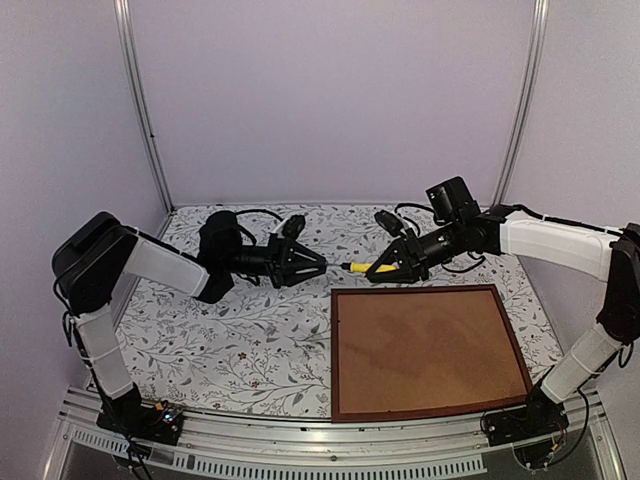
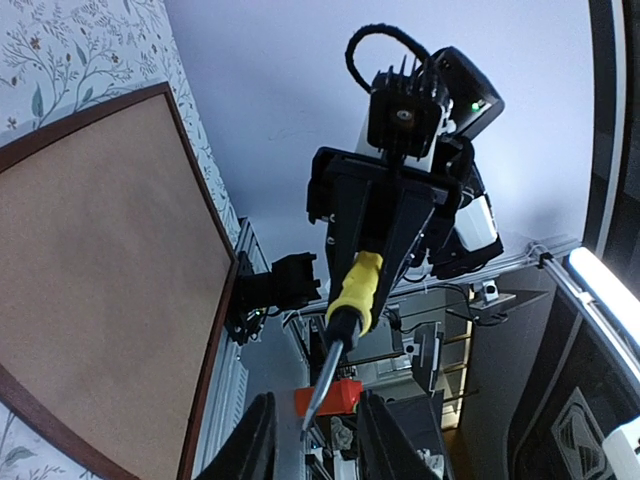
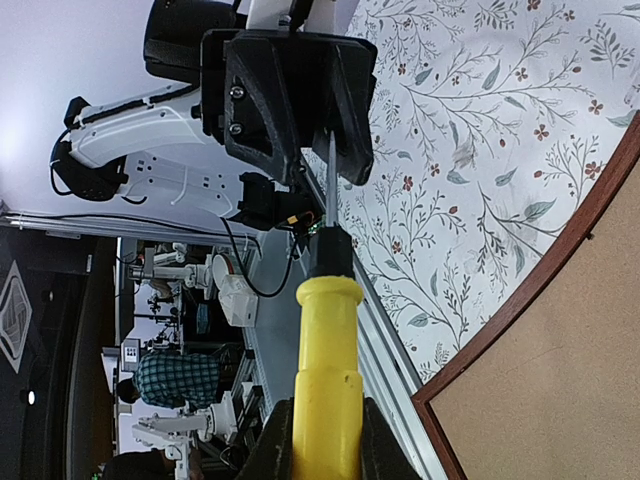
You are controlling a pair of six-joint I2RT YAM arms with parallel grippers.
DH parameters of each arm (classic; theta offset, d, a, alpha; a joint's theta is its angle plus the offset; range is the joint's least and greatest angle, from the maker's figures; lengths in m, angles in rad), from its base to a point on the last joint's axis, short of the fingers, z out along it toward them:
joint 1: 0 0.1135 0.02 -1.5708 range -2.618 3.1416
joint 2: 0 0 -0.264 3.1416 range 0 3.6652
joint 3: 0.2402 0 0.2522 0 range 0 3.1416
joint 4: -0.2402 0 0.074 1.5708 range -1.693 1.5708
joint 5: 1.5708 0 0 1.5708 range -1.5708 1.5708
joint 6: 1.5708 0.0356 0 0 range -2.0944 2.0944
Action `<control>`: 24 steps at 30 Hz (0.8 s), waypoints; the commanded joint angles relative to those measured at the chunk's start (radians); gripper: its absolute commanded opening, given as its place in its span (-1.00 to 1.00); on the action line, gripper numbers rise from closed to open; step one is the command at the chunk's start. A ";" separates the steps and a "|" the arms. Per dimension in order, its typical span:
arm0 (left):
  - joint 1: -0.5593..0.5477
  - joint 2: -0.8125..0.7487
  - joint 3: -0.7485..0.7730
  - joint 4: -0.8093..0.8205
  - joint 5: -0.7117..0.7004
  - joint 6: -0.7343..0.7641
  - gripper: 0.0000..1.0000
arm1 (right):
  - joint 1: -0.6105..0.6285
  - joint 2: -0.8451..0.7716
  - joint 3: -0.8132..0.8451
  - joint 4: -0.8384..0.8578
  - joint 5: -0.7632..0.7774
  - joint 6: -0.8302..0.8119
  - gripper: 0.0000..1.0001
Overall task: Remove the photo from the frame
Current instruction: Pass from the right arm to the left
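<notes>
The frame (image 1: pixel 333 350) of dark reddish-brown wood lies flat at the near right of the table, its plain brown backing board (image 1: pixel 425 350) facing up. The photo is hidden under that board. Above the table behind the frame, my right gripper (image 1: pixel 385 266) is shut on the yellow handle of a screwdriver (image 1: pixel 358 267), which points left. Its metal tip sits between the fingers of my left gripper (image 1: pixel 318 265), which is open with a gap on each side of the shaft (image 2: pixel 330 375). The wrist views show the same: left gripper (image 2: pixel 315 400), right gripper (image 3: pixel 327 420), handle (image 3: pixel 328 350).
A floral cloth (image 1: pixel 250 340) covers the table. Pale walls and two metal posts (image 1: pixel 140 100) close in the back and sides. A metal rail (image 1: pixel 300 440) runs along the near edge between the arm bases.
</notes>
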 commanded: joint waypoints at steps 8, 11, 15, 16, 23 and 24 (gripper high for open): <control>-0.027 0.031 -0.012 0.224 0.024 -0.128 -0.62 | 0.006 -0.029 -0.019 0.026 -0.038 -0.005 -1.00; -0.029 0.029 -0.014 0.224 0.024 -0.129 -0.69 | 0.006 -0.029 -0.019 0.023 -0.040 -0.005 -1.00; -0.030 0.026 -0.017 0.225 0.024 -0.129 -0.84 | 0.006 -0.030 -0.022 0.016 -0.040 -0.010 -1.00; -0.030 0.025 -0.018 0.225 0.022 -0.128 -0.91 | 0.006 -0.029 -0.022 0.015 -0.039 -0.011 -1.00; -0.030 0.007 -0.031 0.206 -0.014 -0.117 -1.00 | 0.006 -0.040 0.013 0.002 0.056 -0.006 -0.38; -0.030 0.002 -0.035 0.201 -0.024 -0.115 -1.00 | 0.006 -0.043 0.020 0.001 0.082 -0.005 -0.19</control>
